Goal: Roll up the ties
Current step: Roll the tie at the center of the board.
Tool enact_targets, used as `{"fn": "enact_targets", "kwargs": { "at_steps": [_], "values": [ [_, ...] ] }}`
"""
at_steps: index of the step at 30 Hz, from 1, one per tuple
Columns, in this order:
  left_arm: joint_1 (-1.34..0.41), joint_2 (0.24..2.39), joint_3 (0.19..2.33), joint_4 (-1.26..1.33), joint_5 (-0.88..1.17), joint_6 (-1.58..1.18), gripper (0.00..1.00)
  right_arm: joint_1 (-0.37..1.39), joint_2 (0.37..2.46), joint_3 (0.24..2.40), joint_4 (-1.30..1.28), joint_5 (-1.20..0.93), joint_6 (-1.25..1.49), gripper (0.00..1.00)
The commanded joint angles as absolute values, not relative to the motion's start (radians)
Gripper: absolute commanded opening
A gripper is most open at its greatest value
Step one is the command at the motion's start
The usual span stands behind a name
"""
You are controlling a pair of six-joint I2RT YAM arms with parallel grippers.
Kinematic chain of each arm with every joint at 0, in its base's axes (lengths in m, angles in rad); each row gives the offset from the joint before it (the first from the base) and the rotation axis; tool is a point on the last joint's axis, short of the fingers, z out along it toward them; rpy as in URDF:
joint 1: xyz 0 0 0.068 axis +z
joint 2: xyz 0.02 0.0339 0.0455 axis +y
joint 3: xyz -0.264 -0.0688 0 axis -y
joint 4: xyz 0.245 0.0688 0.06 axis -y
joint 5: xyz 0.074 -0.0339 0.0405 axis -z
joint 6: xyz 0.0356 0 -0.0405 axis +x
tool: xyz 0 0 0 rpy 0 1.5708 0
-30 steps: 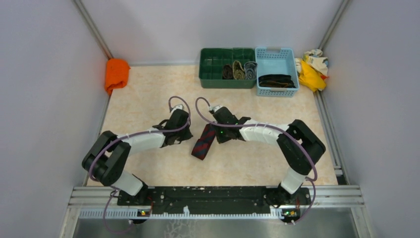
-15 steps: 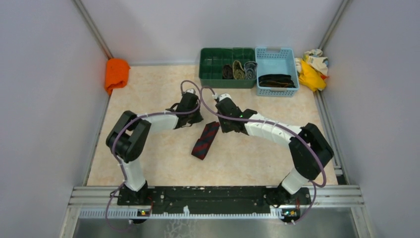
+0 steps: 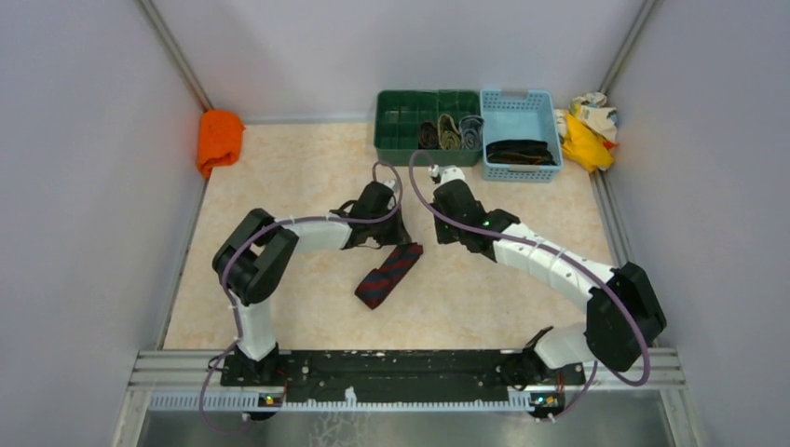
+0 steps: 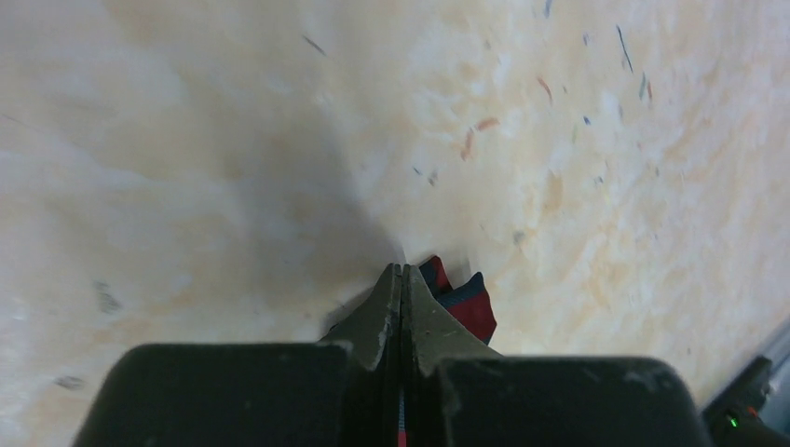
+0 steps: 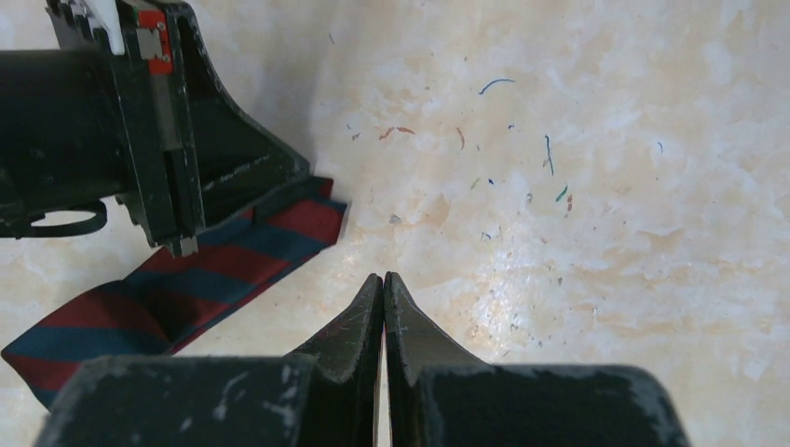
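A dark red tie (image 3: 384,277) with navy stripes lies folded and slanted at the middle of the table. My left gripper (image 3: 402,238) is shut on its far upper end. In the left wrist view the fingers (image 4: 401,272) are pressed together with the tie's fabric (image 4: 469,300) showing just beyond them. My right gripper (image 3: 445,231) is shut and empty, just right of that end of the tie. In the right wrist view its tips (image 5: 384,277) are over bare table and the tie (image 5: 186,289) lies to the left under the left gripper.
A green bin (image 3: 401,126) at the back holds three rolled ties (image 3: 449,133). A light blue basket (image 3: 540,112) beside it holds a black tie (image 3: 520,151). An orange cloth (image 3: 219,138) lies at the back left. Yellow and cream rags (image 3: 587,126) lie at the back right.
Both grippers moved to the right and farther back. The left gripper pulled the tie's upper end rightward, so the tie slants more. The right gripper came away from the tie.
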State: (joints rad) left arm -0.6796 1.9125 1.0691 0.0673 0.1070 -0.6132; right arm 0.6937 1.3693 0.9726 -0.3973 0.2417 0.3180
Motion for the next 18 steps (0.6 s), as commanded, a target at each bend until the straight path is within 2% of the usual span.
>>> {"fn": "enact_targets", "kwargs": {
  "at_steps": [1,9,14,18],
  "values": [
    [-0.706,1.908,1.008,-0.037,0.197,-0.618,0.0,0.684,1.318,0.943,-0.383,0.24,0.33,0.0],
    [-0.696,1.845,1.049,-0.08,0.016,-0.612,0.0,0.711,1.188,0.842,-0.349,0.1,0.36,0.0],
    [-0.654,1.688,1.06,-0.115,-0.221,-0.645,0.0,0.853,1.128,0.723,-0.322,0.07,0.44,0.0],
    [-0.645,1.481,1.023,-0.168,-0.354,-0.644,0.0,0.992,1.186,0.68,-0.267,0.056,0.478,0.0]
  ]
}}
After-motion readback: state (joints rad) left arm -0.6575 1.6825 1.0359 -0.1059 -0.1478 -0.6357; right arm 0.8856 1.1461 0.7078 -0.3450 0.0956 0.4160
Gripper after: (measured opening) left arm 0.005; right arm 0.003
